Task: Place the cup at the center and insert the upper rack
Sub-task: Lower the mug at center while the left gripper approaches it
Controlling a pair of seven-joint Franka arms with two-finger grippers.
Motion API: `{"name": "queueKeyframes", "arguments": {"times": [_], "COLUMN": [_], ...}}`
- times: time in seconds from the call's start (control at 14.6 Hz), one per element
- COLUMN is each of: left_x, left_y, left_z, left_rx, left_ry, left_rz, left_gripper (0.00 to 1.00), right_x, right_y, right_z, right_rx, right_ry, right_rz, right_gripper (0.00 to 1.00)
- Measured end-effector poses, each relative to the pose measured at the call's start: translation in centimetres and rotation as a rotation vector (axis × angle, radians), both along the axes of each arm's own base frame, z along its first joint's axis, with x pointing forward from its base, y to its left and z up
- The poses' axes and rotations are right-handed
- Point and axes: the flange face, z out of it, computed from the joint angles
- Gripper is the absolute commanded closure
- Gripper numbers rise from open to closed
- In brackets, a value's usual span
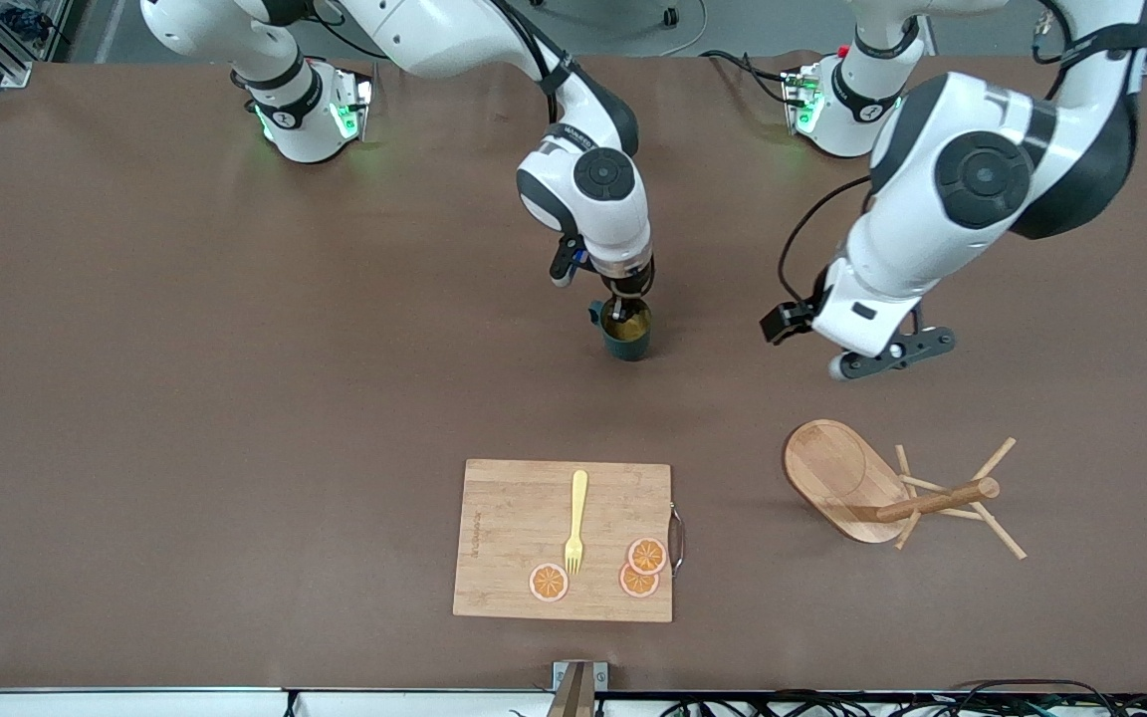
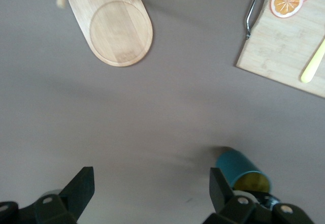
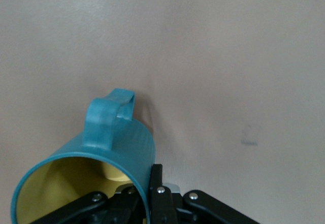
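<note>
The cup [image 1: 626, 334] stands upright on the bench [image 1: 235, 398] near its middle, handle [image 3: 107, 117] turned toward the right arm's end. The right tool [image 1: 623, 307] is down on the cup's rim, pinched shut on the wall with one finger [image 3: 86, 206] inside the yellow bowl and the other [image 3: 157, 193] outside against the teal ribs.

Taking the cup as the landmark: the board [image 1: 564, 540] lies nearer the front camera than the cup, almost straight in line with it. On the board rest a yellow fork [image 1: 576, 521] and three orange slices [image 1: 639, 568], the slices at the board's edge farthest from the cup. A metal handle [image 1: 676, 538] sits on the board's side toward the left arm's end.

The rack [image 1: 892, 493] stands upright on the bench, nearer the front camera than the cup and well toward the left arm's end from it, oval base [image 2: 114, 26] flat, its post and pegs pointing up.

The left tool [image 2: 147, 186] hangs over bare bench between cup and rack, its fingers [image 2: 81, 186] spread wide and holding nothing.
</note>
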Motion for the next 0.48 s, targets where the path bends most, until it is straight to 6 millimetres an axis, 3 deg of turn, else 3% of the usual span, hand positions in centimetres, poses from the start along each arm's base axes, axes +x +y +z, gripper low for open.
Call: {"name": "queueKeyframes", "arguments": {"times": [0.14,0.27,0.34,0.48], "left_x": [0.0,0.3,0.5,0.7], "left_y": [-1.3,-2.1,-2.4,-3.1], "left_z": [-0.9,-1.8,-2.2,-2.7], "left_rx": [-0.003,-0.005,-0.008,-0.013], "left_ry": [0.006,0.014,0.015,0.015], "left_rz": [0.036,0.065,0.082,0.115], "left_gripper": [0.00,0.00,0.00,0.00], "right_x": [0.0,0.0,-0.1,-0.6], "right_y": [0.1,0.1,0.1,0.2], "right_z": [-0.2,-0.2,-0.4,-1.1], "right_rx": [-0.001,-0.001,-0.006,-0.016], "right_ry": [0.002,0.002,0.007,0.013], "right_rz": [-0.005,-0.005,-0.004,0.004], "right_gripper": [0.97,0.80,0.43,0.00]}}
